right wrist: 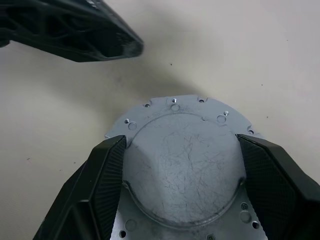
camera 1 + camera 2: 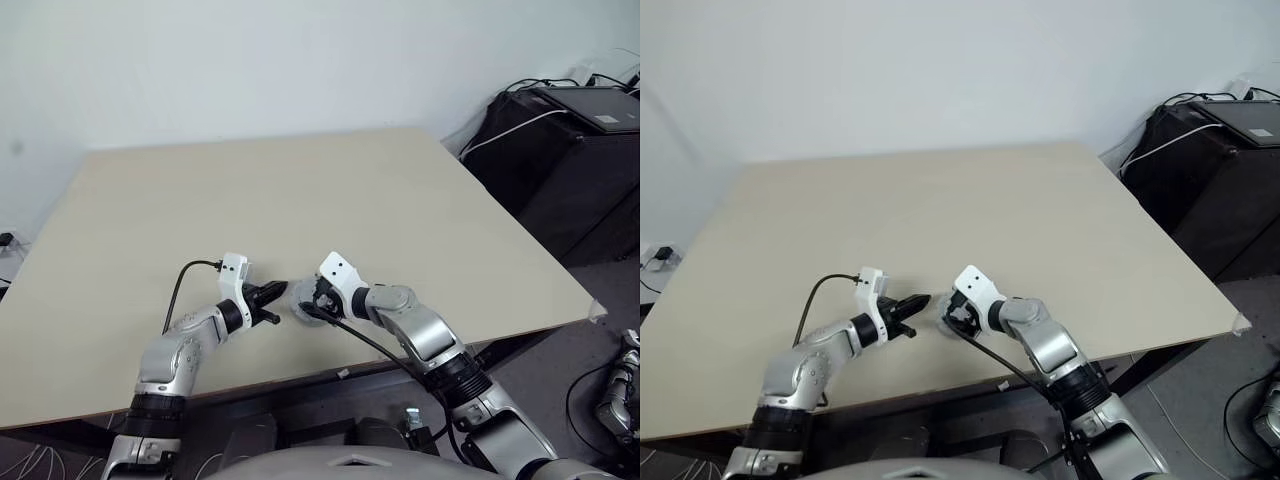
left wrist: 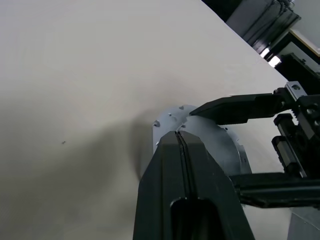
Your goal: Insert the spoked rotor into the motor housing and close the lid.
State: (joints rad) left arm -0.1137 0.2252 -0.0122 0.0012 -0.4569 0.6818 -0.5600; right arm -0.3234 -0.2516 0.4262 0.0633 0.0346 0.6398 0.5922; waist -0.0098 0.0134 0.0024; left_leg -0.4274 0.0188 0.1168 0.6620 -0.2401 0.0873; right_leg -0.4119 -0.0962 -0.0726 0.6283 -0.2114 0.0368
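One lid [image 1: 185,165] is in view, a silvery-grey round metal disc with a scratched raised centre and a flat flange dotted with small holes. It sits on the pale table [image 2: 300,190] near the front edge, between the two arms. The right end effector [image 1: 182,175] grips it: its two black fingers [image 1: 107,170] press against opposite sides of the raised centre, jaws spread wide around it. In the right wrist view the flange shows past the fingers on the far side and again below them. The left end effector [image 3: 181,145] is closed and holds nothing; its two fingers meet along a thin seam. In the left wrist view its tip is just at the edge of the lid, over the flange, though contact cannot be told. In the head views the left end effector points toward the right one, the two tips close together over the same spot of the table. One black cable [image 2: 185,285] loops from the left wrist, and another runs along the right forearm. The rest of the table top is bare beige. Off the table's right side stands one black cabinet [image 2: 570,150] with several cables draped over its top, against a plain white wall.
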